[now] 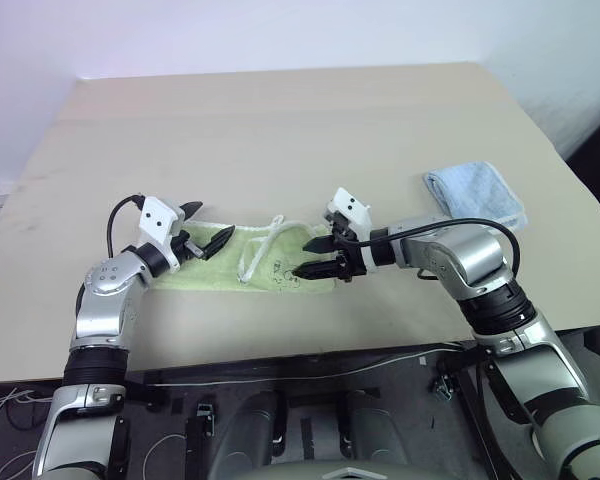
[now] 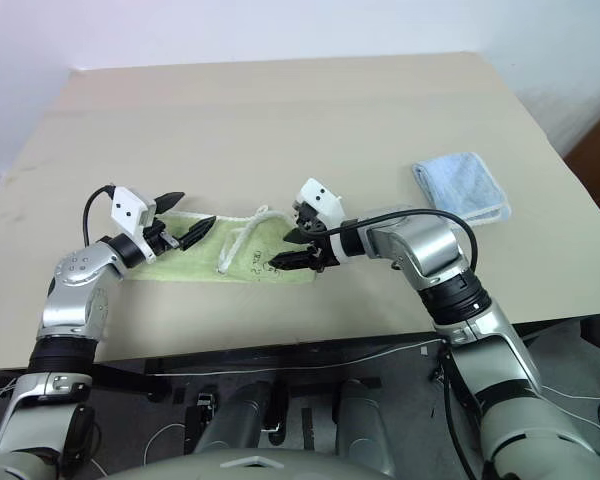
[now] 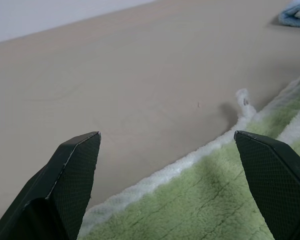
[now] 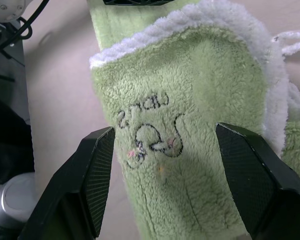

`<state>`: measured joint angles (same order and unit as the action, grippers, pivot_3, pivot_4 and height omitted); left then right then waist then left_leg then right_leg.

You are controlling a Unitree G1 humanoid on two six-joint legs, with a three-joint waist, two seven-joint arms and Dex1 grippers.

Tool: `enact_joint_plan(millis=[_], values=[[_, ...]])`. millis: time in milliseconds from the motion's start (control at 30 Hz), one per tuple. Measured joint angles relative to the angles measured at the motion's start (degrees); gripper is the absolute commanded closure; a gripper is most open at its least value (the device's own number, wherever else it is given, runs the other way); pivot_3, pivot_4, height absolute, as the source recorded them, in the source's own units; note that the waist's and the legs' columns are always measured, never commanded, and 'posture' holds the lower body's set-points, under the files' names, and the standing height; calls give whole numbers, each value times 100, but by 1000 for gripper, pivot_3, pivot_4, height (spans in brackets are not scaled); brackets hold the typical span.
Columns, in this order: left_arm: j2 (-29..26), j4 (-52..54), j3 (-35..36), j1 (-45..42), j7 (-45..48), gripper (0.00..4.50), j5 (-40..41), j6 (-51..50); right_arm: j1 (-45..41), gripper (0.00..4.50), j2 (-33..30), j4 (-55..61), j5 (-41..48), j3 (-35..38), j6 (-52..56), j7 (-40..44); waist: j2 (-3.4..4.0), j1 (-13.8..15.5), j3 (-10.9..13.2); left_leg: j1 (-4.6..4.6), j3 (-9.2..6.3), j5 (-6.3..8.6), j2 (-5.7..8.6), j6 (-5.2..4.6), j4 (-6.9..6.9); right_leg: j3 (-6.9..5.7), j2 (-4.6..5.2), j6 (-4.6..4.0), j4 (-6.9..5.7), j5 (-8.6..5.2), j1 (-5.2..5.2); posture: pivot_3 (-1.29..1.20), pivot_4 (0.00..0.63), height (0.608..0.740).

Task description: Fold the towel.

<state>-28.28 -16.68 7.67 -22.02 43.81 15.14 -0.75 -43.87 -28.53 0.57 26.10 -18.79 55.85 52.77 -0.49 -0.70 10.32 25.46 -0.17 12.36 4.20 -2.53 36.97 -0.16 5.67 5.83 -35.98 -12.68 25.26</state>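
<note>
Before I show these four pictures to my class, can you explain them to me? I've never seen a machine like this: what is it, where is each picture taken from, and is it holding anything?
It is a humanoid robot with two arms, each ending in a gripper with two black fingers. Two pictures come from cameras in its head, looking down over a beige table. The other two come from cameras on its wrists, looking along the fingers. On the table lies a light-green towel, partly folded over, with a blue cloth off to the robot's right. The left gripper and the right gripper are both open above the towel's ends; neither holds anything.
</note>
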Motion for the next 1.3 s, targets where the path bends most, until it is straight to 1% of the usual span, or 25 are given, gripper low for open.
enact_joint_plan(millis=[133, 267, 533, 633, 833, 1000, 1167, 1300], values=[[0, 7, -15, 4, 4, 0, -9, 0, 12, 1136, -138, 80, 97, 164, 5, 214, 0, 0, 0, 1, 0, 0, 0, 0, -1, 0, 0, 0, 0, 0, -3, 0, 150, 740], [1, 7, -22, 19, 13, 0, -19, 5, 50, 1136, -418, 376, 237, 357, 9, 454, 0, 2, 0, 2, 0, 0, 0, 0, -1, 0, 1, 0, 2, 0, -5, 0, 150, 740], [14, -11, -29, -14, 81, 0, -80, 19, 269, 1136, -538, 320, -27, 124, -92, 489, 0, -8, 0, 3, 0, 0, -1, 0, -2, 1, 2, -1, 3, -1, -5, 0, 150, 740], [16, -22, -34, -20, 113, 0, -86, 32, 266, 1136, -391, 72, -263, 73, -237, 334, 0, -7, 0, 2, 0, 0, -1, 0, -2, 1, 1, -1, 1, -1, -5, 0, 150, 740], [12, -201, -31, -58, 211, 0, -88, 169, 78, 1136, 145, -472, -553, 131, -614, -89, 0, -8, 0, 3, 0, 0, -1, 1, -2, 1, 0, 0, -1, 0, -1, 0, 150, 740], [4, -533, -28, -79, 280, 0, -94, 386, -61, 1136, 348, -484, -640, 241, -829, -258, 0, -2, 0, 2, 0, 0, 0, 1, -2, 0, -1, 0, 1, 0, 5, 0, 150, 740], [5, -818, -23, -94, 367, 0, -94, 643, -59, 1136, 562, -94, -596, 221, -769, -260, 0, -8, 0, 2, 0, 0, -1, 1, -4, 0, -2, 0, -1, 0, 5, 0, 150, 740], [5, -1032, -21, -141, 398, 0, -95, 816, -38, 1136, 745, -80, -706, 97, -811, -357, 0, -11, 0, -2, 0, 0, 0, 1, -3, -1, -1, 0, -1, 0, 7, 0, 150, 740]])
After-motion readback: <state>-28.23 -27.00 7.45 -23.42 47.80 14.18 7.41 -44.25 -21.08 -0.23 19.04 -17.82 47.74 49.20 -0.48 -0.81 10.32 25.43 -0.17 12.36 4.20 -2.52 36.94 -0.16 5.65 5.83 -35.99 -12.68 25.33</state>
